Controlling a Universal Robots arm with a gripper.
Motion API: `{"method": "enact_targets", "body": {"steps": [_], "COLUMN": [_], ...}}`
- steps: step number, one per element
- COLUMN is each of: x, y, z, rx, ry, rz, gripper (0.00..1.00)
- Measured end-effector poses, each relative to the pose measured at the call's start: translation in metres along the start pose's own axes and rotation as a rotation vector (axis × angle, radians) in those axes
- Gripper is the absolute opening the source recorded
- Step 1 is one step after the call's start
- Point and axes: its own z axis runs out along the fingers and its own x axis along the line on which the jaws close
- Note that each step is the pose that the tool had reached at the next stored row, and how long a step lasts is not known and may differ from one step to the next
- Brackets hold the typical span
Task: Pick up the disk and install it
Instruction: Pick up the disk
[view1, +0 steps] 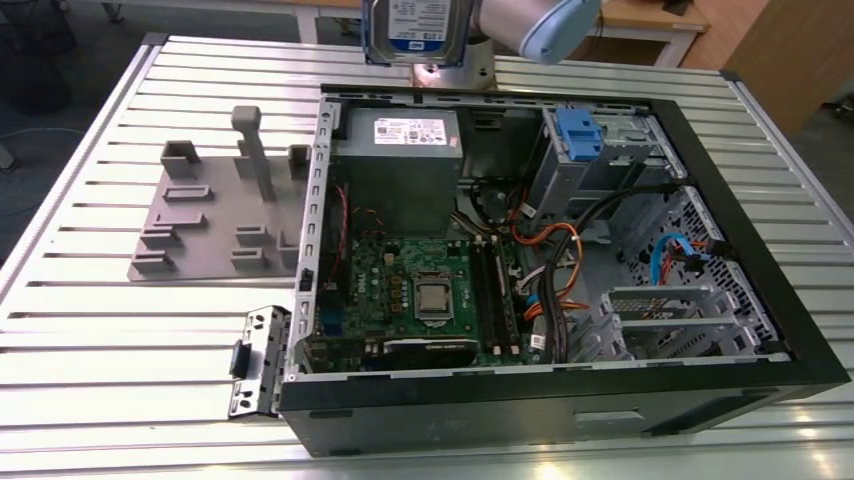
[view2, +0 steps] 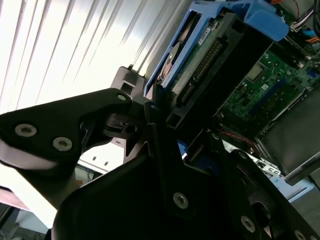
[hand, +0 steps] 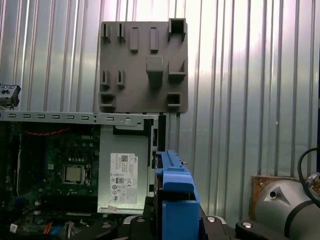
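— What is the biggest thing here?
— The tabletop (view1: 80, 330). It is silver, with long grooves. A big black computer case (view1: 747, 260) lies on it. The case is open, so you can look right in.
— And next to the case?
— A flat grey plate (view1: 200, 235) with little posts and slots. It sits just beside the case, on the exterior view's left.
— What is inside the case?
— A grey box (view1: 400, 170) with a white sticker, in the far corner. I cannot read the print on the sticker. A green board (view1: 414, 285) lies next to the box. A blue bracket (view1: 577, 135) sits in the metal rack on the exterior view's right.
— Where is the disk?
— The disk (view1: 416, 30) is up in the air, over the far edge of the case, near the grey box. It has a blue-and-white label and a bright blue frame.
— What holds it up?
— The gripper (view2: 182, 127). Its black fingers (view2: 157, 150) squeeze the disk from both sides.
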Motion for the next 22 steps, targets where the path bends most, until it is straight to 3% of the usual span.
{"method": "enact_targets", "body": {"steps": [13, 22], "x": [0.0210, 0.0309], "y": [-0.0023, -0.0040], "z": [-0.0003, -0.0004], "rx": [0.0000, 0.0000], "ry": [0.0000, -0.0001], "rz": [0.000, 0.000], "gripper": [0.36, 0.36]}}
